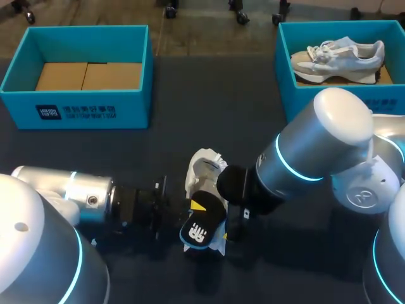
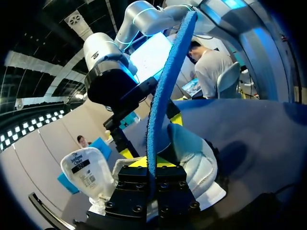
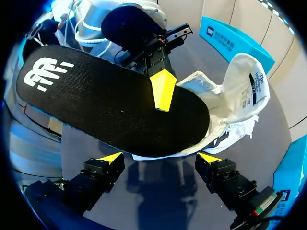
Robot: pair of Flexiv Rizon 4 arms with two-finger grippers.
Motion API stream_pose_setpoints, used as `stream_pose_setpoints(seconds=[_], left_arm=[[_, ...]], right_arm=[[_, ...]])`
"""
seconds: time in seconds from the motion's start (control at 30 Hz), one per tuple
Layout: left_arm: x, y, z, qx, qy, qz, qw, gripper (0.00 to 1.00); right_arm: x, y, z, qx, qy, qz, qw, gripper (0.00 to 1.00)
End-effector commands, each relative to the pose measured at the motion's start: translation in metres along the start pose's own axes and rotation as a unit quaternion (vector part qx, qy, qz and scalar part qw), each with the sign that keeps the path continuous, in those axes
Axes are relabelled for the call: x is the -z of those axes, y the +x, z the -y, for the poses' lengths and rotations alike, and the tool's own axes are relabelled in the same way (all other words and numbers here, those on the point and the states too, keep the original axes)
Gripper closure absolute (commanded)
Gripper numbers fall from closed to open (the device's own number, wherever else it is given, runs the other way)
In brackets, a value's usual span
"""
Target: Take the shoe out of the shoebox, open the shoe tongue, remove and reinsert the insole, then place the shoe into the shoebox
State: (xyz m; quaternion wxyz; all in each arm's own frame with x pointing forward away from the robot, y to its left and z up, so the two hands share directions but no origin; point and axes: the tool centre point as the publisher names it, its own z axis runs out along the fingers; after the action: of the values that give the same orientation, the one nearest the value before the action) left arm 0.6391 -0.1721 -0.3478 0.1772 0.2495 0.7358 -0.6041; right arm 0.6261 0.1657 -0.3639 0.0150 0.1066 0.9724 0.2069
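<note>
A black insole (image 1: 202, 231) with a blue rim and a white logo is held at the table's front middle, my left gripper (image 1: 199, 206) shut on it. In the left wrist view the insole (image 2: 165, 91) rises edge-on from between the yellow tips of that gripper (image 2: 152, 164). The white shoe (image 1: 205, 170) lies on the table just behind it, its tongue (image 3: 249, 81) pulled up. My right gripper (image 3: 160, 160) stands open just under the insole (image 3: 110, 100), its fingers spread wide and holding nothing. My right arm (image 1: 304, 158) comes in over the shoe's right side.
A teal shoebox (image 1: 82, 104) with a bare cardboard floor stands at the back left. A second teal box (image 1: 281, 63) at the back right holds another pale shoe (image 1: 338, 57). Dark tabletop (image 1: 209, 101) lies between the boxes and the arms.
</note>
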Motion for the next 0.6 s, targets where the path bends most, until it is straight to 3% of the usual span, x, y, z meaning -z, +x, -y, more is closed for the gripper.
stream_pose_setpoints(seconds=[0.03, 0.27, 0.33, 0.4, 0.6], left_arm=[[-0.003, 0.002, -0.003, 0.005, -0.007, -0.002, 1.000, 1.00], [0.003, 0.003, 0.000, 0.008, 0.007, -0.005, 1.000, 1.00], [0.004, 0.002, 0.002, 0.005, 0.010, -0.005, 1.000, 0.85], [0.005, 0.001, 0.004, 0.003, 0.015, -0.004, 1.000, 0.79], [0.006, -0.001, 0.016, -0.007, 0.029, -0.002, 1.000, 0.74]], right_arm=[[-0.002, 0.001, 0.001, 0.000, -0.001, 0.001, 1.000, 0.00], [-0.002, 0.001, 0.001, 0.000, -0.001, 0.001, 1.000, 0.00], [-0.002, 0.001, 0.001, 0.000, -0.001, 0.001, 1.000, 0.00], [-0.002, 0.001, 0.001, 0.000, -0.001, 0.001, 1.000, 0.00], [-0.002, 0.001, 0.001, 0.000, -0.001, 0.001, 1.000, 0.00]])
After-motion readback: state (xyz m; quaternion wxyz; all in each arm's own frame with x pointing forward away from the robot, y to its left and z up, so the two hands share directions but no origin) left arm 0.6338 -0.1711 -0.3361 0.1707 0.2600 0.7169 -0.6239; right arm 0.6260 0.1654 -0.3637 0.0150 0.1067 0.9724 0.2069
